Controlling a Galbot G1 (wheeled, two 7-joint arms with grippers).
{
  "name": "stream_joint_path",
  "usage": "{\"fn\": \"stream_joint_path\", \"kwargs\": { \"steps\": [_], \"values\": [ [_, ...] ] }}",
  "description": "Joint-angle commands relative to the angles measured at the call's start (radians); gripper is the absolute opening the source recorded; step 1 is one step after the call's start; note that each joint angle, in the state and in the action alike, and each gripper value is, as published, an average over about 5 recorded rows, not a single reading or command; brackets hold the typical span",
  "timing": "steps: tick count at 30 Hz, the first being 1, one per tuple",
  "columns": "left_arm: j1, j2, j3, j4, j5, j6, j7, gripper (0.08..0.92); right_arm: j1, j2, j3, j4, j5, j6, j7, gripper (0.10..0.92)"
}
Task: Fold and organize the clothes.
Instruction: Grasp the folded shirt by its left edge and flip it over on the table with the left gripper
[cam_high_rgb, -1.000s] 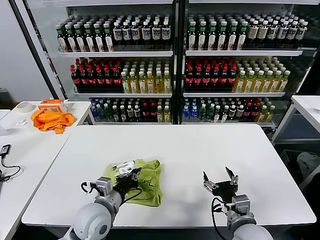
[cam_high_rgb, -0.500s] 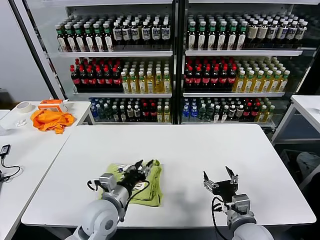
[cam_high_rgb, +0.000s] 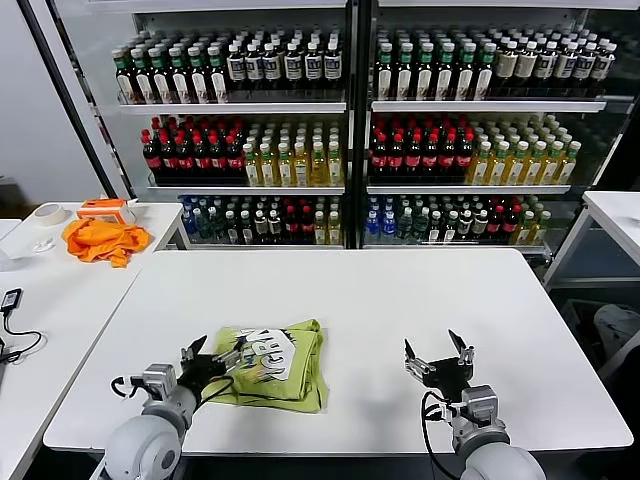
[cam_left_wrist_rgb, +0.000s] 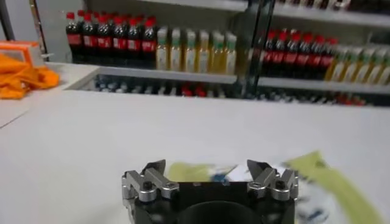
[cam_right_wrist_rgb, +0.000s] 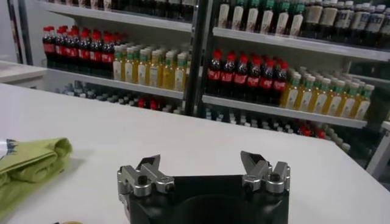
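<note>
- Three views are given, the head view first. The lime T-shirt (cam_high_rgb: 275, 363) is shown lying on the white table (cam_high_rgb: 380, 300), lower left of centre in the frame, folded into a compact packet with its white print facing up. The left gripper (cam_high_rgb: 205, 358) is seen at the shirt's left edge, jaws spread wide and nothing held between them. The right gripper (cam_high_rgb: 437, 362) is parked at the lower right, well apart from the shirt, jaws likewise wide and empty. An orange cloth (cam_high_rgb: 100, 240) is seen on a side table at the upper left.
- Left wrist view: the left gripper (cam_left_wrist_rgb: 210, 176) is shown with both fingers apart; the T-shirt (cam_left_wrist_rgb: 317, 182) lies on the table just beyond them, unheld.
- Right wrist view: the right gripper (cam_right_wrist_rgb: 204, 173) is shown wide open over bare tabletop; a folded edge of the T-shirt (cam_right_wrist_rgb: 30, 161) appears at the frame's left.
- Progress: folding is judged largely done, since the shirt lies folded and unheld; only tidying or final placement may be left.
</note>
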Motion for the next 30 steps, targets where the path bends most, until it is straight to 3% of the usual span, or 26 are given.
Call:
{"fn": "stream_joint_path", "kwargs": {
  "steps": [1, 17, 30],
  "values": [
    [0.056, 0.036, -0.059, 0.068, 0.105, -0.002, 0.053, 0.822, -0.007, 0.002, 0.003, 0.002, 0.0, 0.001, 0.0, 0.823],
    [0.021, 0.017, -0.024, 0.129, 0.03, -0.015, 0.106, 0.8, -0.014, 0.007, -0.008, -0.004, -0.004, 0.005, 0.002, 0.823],
    [0.031, 0.001, -0.003, 0.127, 0.01, -0.022, 0.129, 0.445, -0.013, 0.005, -0.008, -0.001, -0.004, 0.005, 0.001, 0.823]
  ]
}}
